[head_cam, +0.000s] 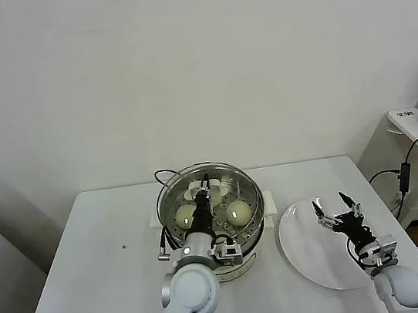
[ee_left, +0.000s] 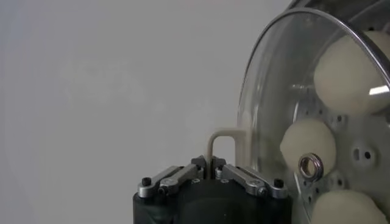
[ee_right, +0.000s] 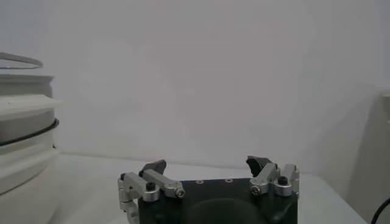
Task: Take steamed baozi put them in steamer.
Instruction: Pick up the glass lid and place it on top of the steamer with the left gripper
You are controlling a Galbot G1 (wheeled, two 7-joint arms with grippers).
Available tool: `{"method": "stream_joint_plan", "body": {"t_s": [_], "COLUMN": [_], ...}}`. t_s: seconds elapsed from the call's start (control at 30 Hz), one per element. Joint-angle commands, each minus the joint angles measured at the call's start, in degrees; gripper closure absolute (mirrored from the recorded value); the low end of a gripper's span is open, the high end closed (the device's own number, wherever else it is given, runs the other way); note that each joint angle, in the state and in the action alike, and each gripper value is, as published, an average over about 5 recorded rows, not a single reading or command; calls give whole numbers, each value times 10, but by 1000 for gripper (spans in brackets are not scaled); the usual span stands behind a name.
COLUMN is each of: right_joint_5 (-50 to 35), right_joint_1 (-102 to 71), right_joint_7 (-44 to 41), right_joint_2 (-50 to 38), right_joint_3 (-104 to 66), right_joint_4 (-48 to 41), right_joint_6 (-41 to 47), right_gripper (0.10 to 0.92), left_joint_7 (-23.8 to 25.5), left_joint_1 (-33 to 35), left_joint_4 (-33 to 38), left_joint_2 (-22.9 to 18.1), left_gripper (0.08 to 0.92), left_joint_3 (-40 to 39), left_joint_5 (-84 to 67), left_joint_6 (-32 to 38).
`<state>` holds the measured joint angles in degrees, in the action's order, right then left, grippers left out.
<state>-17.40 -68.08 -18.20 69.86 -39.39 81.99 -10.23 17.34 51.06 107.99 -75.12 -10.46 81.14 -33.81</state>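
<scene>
1. 3 small round cream-white dough buns (ee_left: 308,143) show through the glass in the left wrist view, all lying on the perforated tray of the round shiny stainless-steel steamer pot (head_cam: 254,211); the head view shows 2 clearly, and a 4th cannot be made out.
2. Each bun looks soft, light and easily dented, so a gentle pinch across its widest part, with little squeeze, would likely suit it.
3. Over the pot sits the round glass lid with a white loop handle (ee_left: 220,141). It is probably stiff, slippery and breakable, and the handle is the sensible place to take it.
4. Reaching over the pot's middle, the left gripper (head_cam: 202,191) has its jaws pinched tight on that handle.
5. To the right of the pot, the flat white round plate (head_cam: 304,248) holds no buns.
6. Above the plate hangs the right gripper (head_cam: 336,205), jaws spread wide and holding nothing.
7. Judging by this, loading seems finished.
</scene>
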Motion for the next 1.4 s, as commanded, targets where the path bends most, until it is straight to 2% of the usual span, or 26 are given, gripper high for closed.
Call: {"method": "stream_joint_plan", "body": {"t_s": [0.03, 0.9, 1.0, 1.1, 1.2, 1.3, 1.4], "right_joint_5": [1, 2, 2, 2, 1, 1, 1], "right_joint_1": [-1, -6, -7, -7, -8, -7, -5], "right_joint_7": [-1, -6, -8, -9, -11, -13, -16], "right_joint_2": [1, 3, 3, 4, 4, 3, 3], "right_joint_3": [-1, -7, -7, -7, -8, -8, -8], "right_joint_4": [-2, 2, 2, 3, 3, 1, 3], "right_joint_6": [-1, -2, -2, -2, -3, -2, 0], "right_gripper": [203, 203, 203, 203, 203, 203, 203], "left_joint_7": [-2, -29, -32, -29, -13, 25, 48], "left_joint_1": [2, 25, 35, 60, 99, 130, 135], "left_joint_4": [-9, -24, -6, 44, 121, 204, 239], "left_joint_2": [-10, -14, -13, -2, 26, 65, 99], "left_gripper": [881, 872, 816, 730, 643, 556, 487], "left_joint_3": [-5, 1, 9, 22, 37, 58, 108], "left_joint_5": [9, 4, -10, -40, -94, -202, -340], "left_joint_6": [1, 9, 8, 11, 20, 34, 106]}}
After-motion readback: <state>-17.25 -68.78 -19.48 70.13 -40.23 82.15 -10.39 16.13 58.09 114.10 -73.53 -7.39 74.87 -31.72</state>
